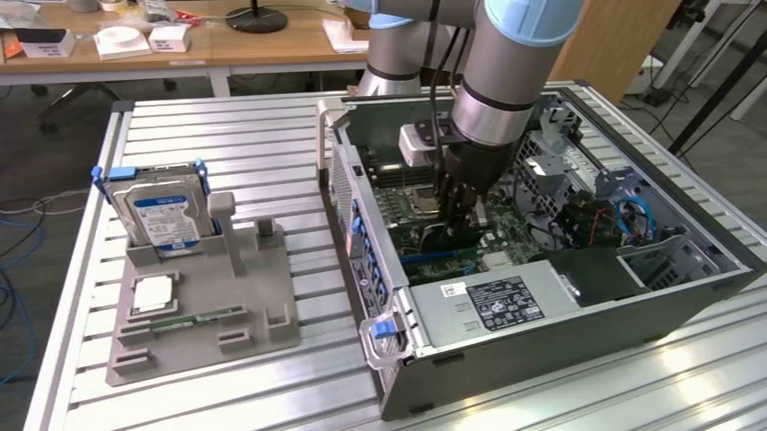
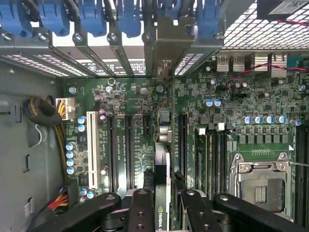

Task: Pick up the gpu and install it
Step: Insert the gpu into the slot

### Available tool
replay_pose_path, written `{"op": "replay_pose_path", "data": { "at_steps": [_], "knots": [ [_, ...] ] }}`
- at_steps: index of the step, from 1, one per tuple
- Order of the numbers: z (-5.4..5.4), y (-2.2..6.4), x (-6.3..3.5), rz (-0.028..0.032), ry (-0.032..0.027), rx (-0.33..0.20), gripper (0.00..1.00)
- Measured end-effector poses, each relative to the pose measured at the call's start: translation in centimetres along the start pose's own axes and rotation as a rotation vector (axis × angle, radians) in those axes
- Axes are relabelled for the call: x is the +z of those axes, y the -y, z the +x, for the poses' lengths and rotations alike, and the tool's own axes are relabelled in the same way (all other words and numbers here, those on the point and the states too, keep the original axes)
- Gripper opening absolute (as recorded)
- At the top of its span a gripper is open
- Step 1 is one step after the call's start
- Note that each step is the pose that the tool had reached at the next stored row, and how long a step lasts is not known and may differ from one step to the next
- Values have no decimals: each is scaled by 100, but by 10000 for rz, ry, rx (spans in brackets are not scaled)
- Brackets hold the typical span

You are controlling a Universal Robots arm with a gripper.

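Note:
My gripper (image 1: 455, 226) reaches down into the open computer case (image 1: 359, 260) over the green motherboard (image 1: 401, 193). It is shut on the gpu (image 1: 451, 241), a thin dark card seen edge-on. In the wrist view the gpu (image 2: 163, 162) runs away from the black fingers (image 2: 142, 209) toward the rear slot openings, and its silvery bracket end (image 2: 167, 53) stands against the case's back wall. The card sits upright in line with the black expansion slots (image 2: 129, 150). I cannot tell whether its edge sits in a slot or just above it.
A grey holder tray (image 1: 258, 310) on the slatted table, at the exterior view's left, carries a hard drive (image 1: 162, 214), a square chip (image 1: 154, 294) and a green memory stick (image 1: 192, 319). The case's walls, power supply (image 1: 504, 303), cables (image 1: 623, 220) and processor socket (image 2: 260, 186) surround the gripper closely.

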State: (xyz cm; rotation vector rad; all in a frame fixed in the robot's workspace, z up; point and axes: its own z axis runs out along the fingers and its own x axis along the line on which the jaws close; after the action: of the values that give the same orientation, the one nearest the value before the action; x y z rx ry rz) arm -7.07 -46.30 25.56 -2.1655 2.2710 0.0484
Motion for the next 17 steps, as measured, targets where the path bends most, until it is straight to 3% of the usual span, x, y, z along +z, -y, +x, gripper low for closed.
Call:
{"op": "replay_pose_path", "data": {
  "at_steps": [17],
  "knots": [
    [-10, -2, 60, 1, 5, 1, 26]
  ]
}}
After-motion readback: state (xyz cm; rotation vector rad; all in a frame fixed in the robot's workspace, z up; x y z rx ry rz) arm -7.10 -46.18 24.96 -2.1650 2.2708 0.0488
